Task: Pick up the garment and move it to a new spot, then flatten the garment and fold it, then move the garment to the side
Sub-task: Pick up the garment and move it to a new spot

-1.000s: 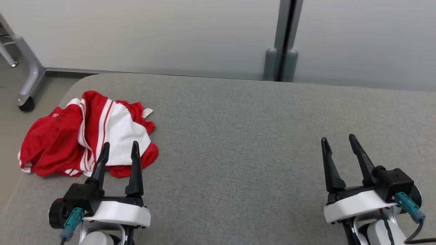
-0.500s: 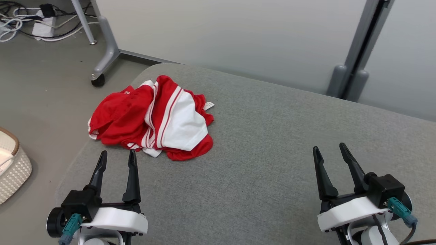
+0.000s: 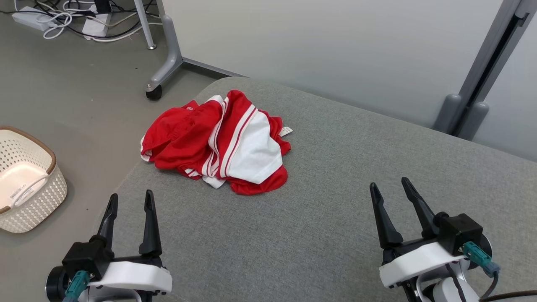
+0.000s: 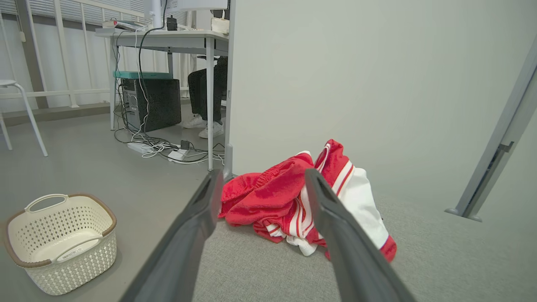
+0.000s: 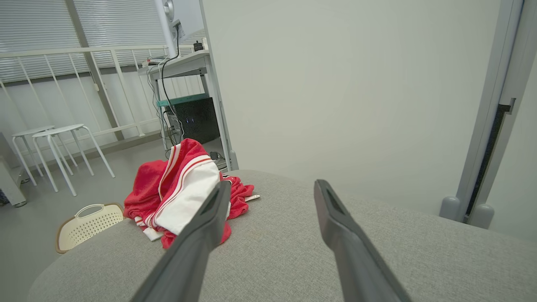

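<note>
1. Both grippers are standing wide open and holding nothing: the left gripper (image 3: 130,193) and the right gripper (image 3: 389,182) are hovering over the near side of the grey padded table (image 3: 335,201).
2. The red-and-white garment (image 3: 226,142) is lying crumpled near the table's far left corner, apart from both grippers.
3. A white basket (image 3: 42,197) is sitting on the floor at the left.

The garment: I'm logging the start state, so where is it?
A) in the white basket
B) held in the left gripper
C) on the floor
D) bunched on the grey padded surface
D: the garment lies crumpled on the grey padded surface, ahead of the open left gripper and clear of it; the white basket stands apart on the floor.
</note>
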Controlling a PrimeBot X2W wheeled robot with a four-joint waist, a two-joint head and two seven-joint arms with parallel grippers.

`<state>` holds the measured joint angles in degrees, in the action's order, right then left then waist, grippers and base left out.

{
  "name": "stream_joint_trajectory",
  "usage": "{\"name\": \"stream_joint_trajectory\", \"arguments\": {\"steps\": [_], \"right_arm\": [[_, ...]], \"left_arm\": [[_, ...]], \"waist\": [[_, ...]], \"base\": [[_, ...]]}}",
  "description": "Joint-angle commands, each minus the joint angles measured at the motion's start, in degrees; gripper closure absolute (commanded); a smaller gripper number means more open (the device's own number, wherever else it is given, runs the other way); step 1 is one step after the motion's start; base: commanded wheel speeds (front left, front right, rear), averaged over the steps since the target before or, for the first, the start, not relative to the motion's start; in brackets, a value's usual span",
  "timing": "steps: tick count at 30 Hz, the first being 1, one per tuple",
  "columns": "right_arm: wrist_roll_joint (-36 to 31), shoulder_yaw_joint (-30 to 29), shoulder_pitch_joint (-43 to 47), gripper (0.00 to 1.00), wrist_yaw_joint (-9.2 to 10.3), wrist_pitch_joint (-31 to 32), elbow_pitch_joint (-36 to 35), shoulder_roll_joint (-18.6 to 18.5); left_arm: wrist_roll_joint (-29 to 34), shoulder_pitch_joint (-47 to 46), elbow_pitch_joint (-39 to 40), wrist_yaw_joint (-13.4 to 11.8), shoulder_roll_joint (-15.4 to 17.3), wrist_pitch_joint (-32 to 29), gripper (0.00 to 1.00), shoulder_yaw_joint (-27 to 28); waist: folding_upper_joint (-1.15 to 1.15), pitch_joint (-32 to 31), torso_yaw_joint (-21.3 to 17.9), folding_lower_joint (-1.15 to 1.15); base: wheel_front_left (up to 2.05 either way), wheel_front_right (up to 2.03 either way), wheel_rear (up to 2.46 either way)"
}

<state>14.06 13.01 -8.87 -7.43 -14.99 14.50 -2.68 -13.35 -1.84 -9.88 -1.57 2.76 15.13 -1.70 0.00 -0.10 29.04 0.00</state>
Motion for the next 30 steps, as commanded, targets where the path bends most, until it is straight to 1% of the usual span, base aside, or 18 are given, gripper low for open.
{"name": "stream_joint_trajectory", "arguments": {"steps": [1,5,8,13,16,18,25,30], "right_arm": [[0.28,0.04,-0.50,0.00,-0.10,-0.30,0.31,-0.41],[0.63,0.12,-1.00,0.00,-0.11,-0.30,0.41,-0.40],[0.84,-0.08,-0.92,0.00,-0.11,-0.30,0.23,-0.40],[0.61,-0.59,-0.39,0.00,-0.11,-0.30,-0.14,-0.40],[0.18,-0.63,-0.50,0.00,-0.11,-0.30,-0.39,-0.39],[0.02,-0.59,-0.78,0.00,-0.11,-0.30,-0.45,-0.40],[-1.77,-1.71,-2.99,0.00,-0.11,-0.30,-0.90,-0.41],[-2.30,-1.28,-4.88,0.00,-0.11,-0.30,-0.99,-0.41]], "left_arm": [[-0.17,-0.17,0.31,-0.33,0.22,0.04,0.00,0.19],[0.12,-0.30,0.56,-0.37,0.22,0.04,0.00,0.13],[0.54,-0.71,0.21,0.05,0.22,0.03,0.00,-0.08],[1.11,-3.07,-1.62,1.59,0.43,0.04,0.00,0.30],[0.98,-5.80,-3.59,2.53,1.56,0.04,0.00,0.80],[0.52,-6.91,-4.59,2.70,1.84,-0.38,0.00,1.01],[-3.69,-17.92,-11.98,6.04,5.17,-9.75,0.00,1.62],[-7.73,-26.40,-19.54,8.05,7.98,-18.69,0.00,1.12]], "waist": [[0.00,0.01,0.01,0.00],[0.00,0.11,-0.02,0.00],[0.00,0.10,-0.08,0.00],[0.00,0.39,-0.17,0.00],[0.00,1.13,-0.56,0.00],[0.00,1.55,-0.86,0.00],[0.00,5.42,-2.90,0.00],[0.00,8.03,-5.40,0.00]], "base": [[0.00,0.00,0.00],[0.00,0.00,0.00],[0.00,0.00,0.00],[0.00,0.00,0.00],[0.00,0.00,0.00],[0.00,0.00,0.00],[0.00,0.00,0.00],[0.00,0.00,0.00]]}}
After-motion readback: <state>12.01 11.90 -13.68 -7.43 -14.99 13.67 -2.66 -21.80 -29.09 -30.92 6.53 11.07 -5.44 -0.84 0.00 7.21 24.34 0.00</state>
